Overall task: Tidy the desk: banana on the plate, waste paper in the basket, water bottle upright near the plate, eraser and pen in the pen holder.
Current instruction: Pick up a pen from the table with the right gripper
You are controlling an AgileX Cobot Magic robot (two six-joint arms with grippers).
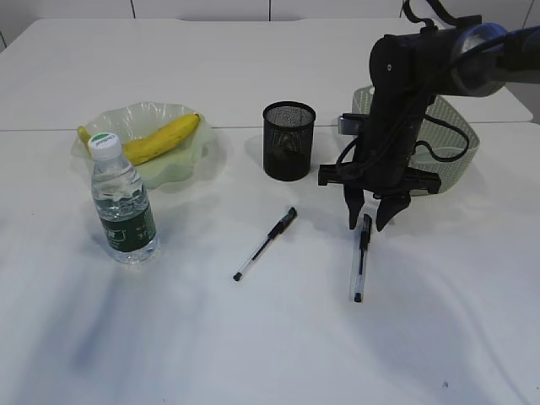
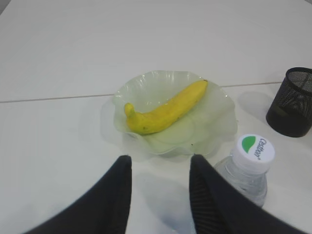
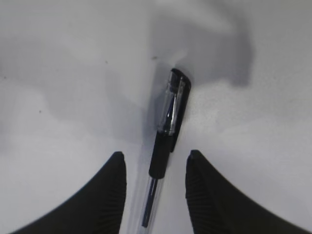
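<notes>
A yellow banana (image 1: pixel 160 138) lies on the pale green plate (image 1: pixel 181 164); both show in the left wrist view, banana (image 2: pixel 165 109) and plate (image 2: pixel 214 129). A water bottle (image 1: pixel 122 202) stands upright in front of the plate, its cap in the left wrist view (image 2: pixel 257 148). A black mesh pen holder (image 1: pixel 288 140) stands mid-table. One pen (image 1: pixel 266 243) lies in front of it. A second pen (image 1: pixel 360 257) lies under my right gripper (image 1: pixel 368 218), which is open and straddles it (image 3: pixel 165 131). My left gripper (image 2: pixel 160 163) is open and empty above the table near the plate.
A pale green mesh basket (image 1: pixel 451 143) stands at the right behind the right arm. The pen holder also shows at the right edge of the left wrist view (image 2: pixel 292 102). No eraser or waste paper is in view.
</notes>
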